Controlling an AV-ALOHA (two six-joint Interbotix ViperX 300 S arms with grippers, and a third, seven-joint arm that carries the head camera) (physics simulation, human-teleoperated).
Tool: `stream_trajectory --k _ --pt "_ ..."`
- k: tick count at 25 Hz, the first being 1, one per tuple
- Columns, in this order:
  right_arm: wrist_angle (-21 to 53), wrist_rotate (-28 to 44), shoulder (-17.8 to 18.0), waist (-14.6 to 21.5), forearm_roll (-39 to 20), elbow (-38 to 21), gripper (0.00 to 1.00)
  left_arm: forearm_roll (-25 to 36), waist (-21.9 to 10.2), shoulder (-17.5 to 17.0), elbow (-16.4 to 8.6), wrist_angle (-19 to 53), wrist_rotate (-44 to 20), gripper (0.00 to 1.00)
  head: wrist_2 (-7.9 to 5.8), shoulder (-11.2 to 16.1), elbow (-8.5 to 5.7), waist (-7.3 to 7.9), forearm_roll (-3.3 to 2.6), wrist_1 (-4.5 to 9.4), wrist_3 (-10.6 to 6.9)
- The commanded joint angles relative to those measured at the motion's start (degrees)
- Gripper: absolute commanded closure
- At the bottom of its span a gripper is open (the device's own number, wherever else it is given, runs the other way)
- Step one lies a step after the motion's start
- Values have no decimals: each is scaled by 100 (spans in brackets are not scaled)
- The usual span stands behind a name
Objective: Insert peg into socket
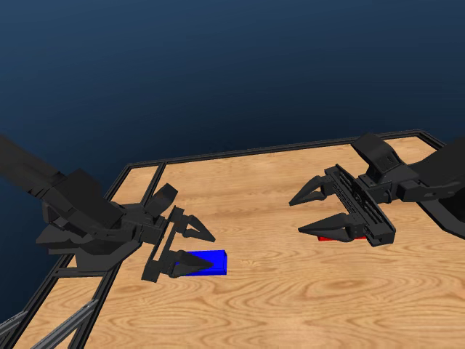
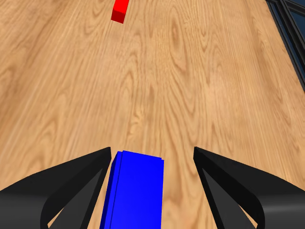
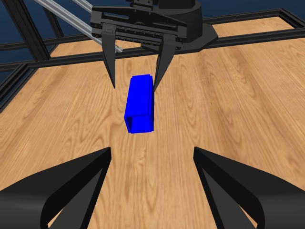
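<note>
Left gripper (image 1: 190,249) sits low over the wooden table (image 1: 290,291) at about 8 o'clock in the head view, its jaws spread wide and holding nothing. The socket (image 1: 205,262) lies flat on the wood between those jaws; in the left wrist view the blue block (image 2: 133,191) fills the gap closer to one jaw, and whether that jaw touches it cannot be told, while the other jaw stands clear of it. The socket's long axis runs along the gripper's reach, pointing across the table toward 3 o'clock in the head view. From the right wrist view the socket (image 3: 140,102) shows its square end face toward the camera, with the left gripper (image 3: 135,81) straddling its far end.

Over at about 3 o'clock in the head view, the right gripper (image 1: 309,212) hovers well above the table with jaws wide apart, gripping nothing. The peg (image 1: 336,238) lies on the wood under its nearer jaw, mostly hidden, only a sliver of red showing, so its heading cannot be read there. In the left wrist view the peg (image 2: 119,10) appears as a short red end, well apart from the socket
</note>
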Motion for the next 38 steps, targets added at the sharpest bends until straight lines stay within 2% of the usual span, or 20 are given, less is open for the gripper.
stream_trajectory --k 1,2,3,5,9,10,11,12,15,16,17,18,22,23,24,27,33,34,35,38 --pt "-9 -60 -99 90 83 -86 0 63 -157 91 -137 405 -194 0 15 10 -30 34 12 61 -49" --pt "5 -62 -127 66 109 -95 0 -2 -62 32 -28 172 -104 0 16 11 -29 36 12 68 -52" --pt "-25 -74 -127 109 124 -96 0 54 -248 415 -257 623 -385 0 24 12 -27 38 14 66 -60" --pt "-105 -103 -104 155 201 -55 0 181 -408 859 -270 987 -643 0 21 19 -21 36 12 62 -80" --pt "-57 -25 -65 222 248 32 0 -217 -371 1129 -292 878 -790 0 10 34 -21 56 12 63 -121" --pt "-77 -3 -53 233 279 77 0 -79 -406 1437 -151 1092 -729 0 9 38 -23 63 13 62 -129" --pt "-90 28 -90 246 294 60 0 -94 -481 1551 -331 910 -898 0 9 41 -23 69 15 55 -136" --pt "-77 45 -53 260 318 121 0 -57 -316 1532 -205 1088 -801 0 10 44 -23 72 15 50 -146" --pt "-90 72 -52 268 348 158 0 -86 -640 1877 -275 948 -546 3 11 44 -22 76 15 52 -160" --pt "-138 73 -55 277 357 153 0 -21 -688 1864 -510 952 -550 100 7 42 -23 74 14 51 -166" --pt "-130 78 -24 270 362 134 0 -45 -659 1905 -429 1017 -552 100 5 40 -23 73 13 50 -169" --pt "-79 77 -56 243 375 163 0 -123 -511 1706 -584 1275 -476 100 2 36 -22 72 11 41 -175" --pt "319 49 -105 190 483 321 0 215 -637 1750 -557 1252 -410 100 -21 23 -23 61 -1 11 -215" --pt "371 75 -158 206 495 381 0 88 -530 1902 -405 1165 -534 100 -32 20 -23 55 -6 -5 -230" --pt "509 65 -202 197 529 445 0 82 -503 1763 -618 1057 -512 100 -43 20 -25 48 -12 -17 -248" --pt "855 107 -381 150 588 630 0 147 -361 1756 -542 1270 -456 100 -104 19 -26 11 -42 -61 -319" --pt "1330 392 -545 20 606 1178 0 295 -268 1784 -683 1132 -428 100 -313 26 -23 -209 -170 -55 -673" --pt "1344 458 -422 76 657 1242 0 510 -186 1620 -834 1469 -521 100 -344 33 -24 -247 -190 -65 -720" --pt "1339 498 -445 74 652 1238 0 503 -293 1782 -712 1368 -421 100 -367 40 -29 -282 -208 -63 -765" --pt "1449 575 -369 3 715 1374 0 507 -112 1669 -855 1365 -502 100 -428 65 -41 -362 -249 -76 -857"
